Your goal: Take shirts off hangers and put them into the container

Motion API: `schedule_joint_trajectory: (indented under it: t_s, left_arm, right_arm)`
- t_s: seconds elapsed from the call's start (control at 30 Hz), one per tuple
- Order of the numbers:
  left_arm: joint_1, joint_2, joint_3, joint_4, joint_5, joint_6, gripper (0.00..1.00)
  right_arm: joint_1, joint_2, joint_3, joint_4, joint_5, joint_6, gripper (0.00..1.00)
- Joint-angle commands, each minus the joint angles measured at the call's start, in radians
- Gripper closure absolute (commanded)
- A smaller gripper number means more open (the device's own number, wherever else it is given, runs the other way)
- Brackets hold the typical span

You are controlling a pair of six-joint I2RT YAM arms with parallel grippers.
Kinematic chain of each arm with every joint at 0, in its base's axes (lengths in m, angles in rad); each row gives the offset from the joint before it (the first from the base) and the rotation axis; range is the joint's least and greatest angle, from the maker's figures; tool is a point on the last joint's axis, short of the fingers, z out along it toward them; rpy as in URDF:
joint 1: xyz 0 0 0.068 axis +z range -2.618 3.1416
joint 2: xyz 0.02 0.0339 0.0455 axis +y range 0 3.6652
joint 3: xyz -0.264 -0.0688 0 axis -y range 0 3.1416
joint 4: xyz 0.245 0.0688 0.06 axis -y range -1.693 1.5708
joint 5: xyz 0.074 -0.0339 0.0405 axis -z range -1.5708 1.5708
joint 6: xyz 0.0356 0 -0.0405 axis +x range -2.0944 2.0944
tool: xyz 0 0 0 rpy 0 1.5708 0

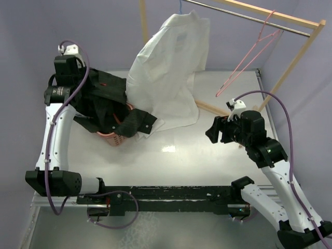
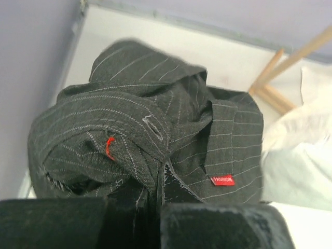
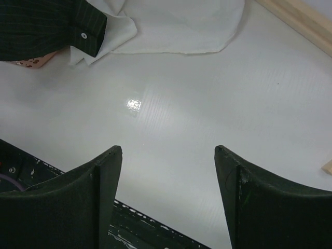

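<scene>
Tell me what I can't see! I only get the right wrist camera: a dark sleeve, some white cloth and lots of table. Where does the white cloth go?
Observer: That cloth is the white shirt. It hangs up high by the rail, and only its hem lies on the table.
Operator: Whose sleeve is the dark one?
Observer: It belongs to the black shirt. The left gripper is shut on it, above the pink basket.
Operator: Is any hanger empty?
Observer: Yes, the pink hanger dangles bare from the rail.

Dark grey pinstriped shirt (image 2: 155, 129); plain white shirt (image 1: 166, 67); salmon-pink basket (image 1: 110, 139); pink hanger (image 1: 249, 62).
</scene>
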Motion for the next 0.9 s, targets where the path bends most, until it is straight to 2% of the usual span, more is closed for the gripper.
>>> schedule_joint_trajectory:
  t_s: [0.0,0.2,0.53,0.73,0.87]
  left_arm:
    - [0.001,-0.094,-0.180,0.115,0.114,-0.037,1.00]
    - [0.001,-0.183,-0.370,0.128,0.146,-0.033,1.00]
    - [-0.001,-0.101,-0.614,0.224,0.228,-0.091,1.00]
    - [-0.005,-0.070,-0.672,0.241,0.160,-0.102,0.82]
    - [-0.007,0.032,-0.642,0.201,0.116,-0.068,0.78]
  right_arm:
    - [-0.001,-0.007,0.000,0.045,-0.028,-0.008,0.26]
    - [-0.001,-0.012,-0.017,0.062,-0.035,0.002,0.26]
    - [-0.001,0.009,-0.020,0.075,-0.157,0.006,0.28]
    - [-0.001,0.024,-0.037,0.107,-0.174,0.011,0.29]
    - [-0.001,0.026,-0.046,0.119,-0.176,0.015,0.29]
